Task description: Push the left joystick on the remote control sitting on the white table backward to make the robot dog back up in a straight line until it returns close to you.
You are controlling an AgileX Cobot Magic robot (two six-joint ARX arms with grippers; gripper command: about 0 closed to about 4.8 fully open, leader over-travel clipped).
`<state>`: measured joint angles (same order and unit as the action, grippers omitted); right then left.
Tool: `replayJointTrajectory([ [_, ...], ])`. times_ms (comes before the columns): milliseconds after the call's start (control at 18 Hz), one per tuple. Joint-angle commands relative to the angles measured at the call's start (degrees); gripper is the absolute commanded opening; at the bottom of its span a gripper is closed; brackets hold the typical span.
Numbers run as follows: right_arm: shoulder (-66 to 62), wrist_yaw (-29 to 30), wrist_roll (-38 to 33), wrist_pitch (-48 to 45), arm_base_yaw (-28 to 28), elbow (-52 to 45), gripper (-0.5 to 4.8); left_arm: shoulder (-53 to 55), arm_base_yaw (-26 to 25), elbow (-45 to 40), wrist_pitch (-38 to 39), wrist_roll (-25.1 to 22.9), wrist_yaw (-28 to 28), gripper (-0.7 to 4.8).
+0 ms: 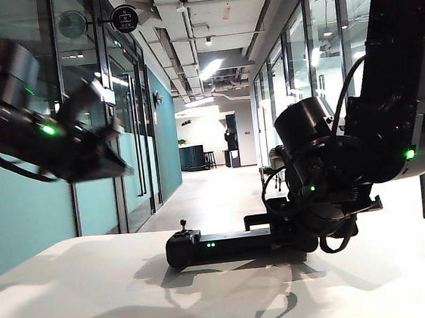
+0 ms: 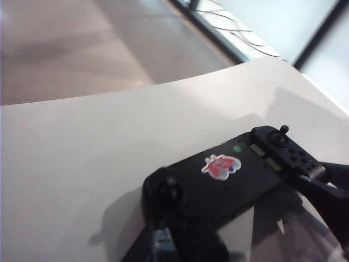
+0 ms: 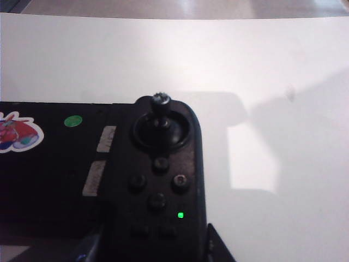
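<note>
White table [image 1: 76,310]: it fills the near ground in your exterior view, matte and bare around the controller.
Remote control [image 1: 218,246]: it lies flat on the white table near mid-table, face up. Its long axis runs side to side across your exterior view, with two small green lights [image 1: 209,244] on the edge facing you.
Left joystick [image 1: 183,226]: it stands upright on the controller's left end, knob up, with nothing touching it.
Right-hand stick [image 3: 161,101]: you see it in the right wrist view, upright in its round socket above a cluster of buttons and a lit green dot [image 3: 180,215].
Controller face: a red and blue sticker [image 2: 221,165] sits at the flat middle, with a round green mark [image 2: 236,148] just beside it.
Right gripper [image 3: 155,240]: it is at the controller's right end, low over the table, with one finger on each side of that end, clamped on the remote control.
Left gripper [image 1: 98,159]: it hangs high above the table's left side, well apart from the controller and blurred. You cannot tell how its jaws stand.
Beyond the table: a long glass-walled corridor [image 1: 215,181] runs straight away from you.
</note>
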<state>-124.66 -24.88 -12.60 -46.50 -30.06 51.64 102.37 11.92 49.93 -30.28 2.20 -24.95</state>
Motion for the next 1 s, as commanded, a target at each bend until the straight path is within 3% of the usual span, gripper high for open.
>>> replayJointTrajectory([
  [56,0.3,-0.9,0.4,-0.9,0.0,0.2,1.66,5.3,0.1,5.0,-0.6,-2.1,-3.4,-0.06],
  [278,0.3,-1.0,0.4,-0.9,0.0,0.2,1.66,13.2,0.1,12.1,0.3,-3.8,-9.3,-0.06],
  [555,0.3,-0.9,0.4,-0.8,0.0,0.2,1.66,21.1,0.1,20.3,3.0,-7.7,-12.8,-0.06],
  [999,0.3,-1.0,0.4,-0.3,0.0,0.2,1.66,30.0,0.1,34.4,12.8,-14.5,-15.1,-0.06],
])
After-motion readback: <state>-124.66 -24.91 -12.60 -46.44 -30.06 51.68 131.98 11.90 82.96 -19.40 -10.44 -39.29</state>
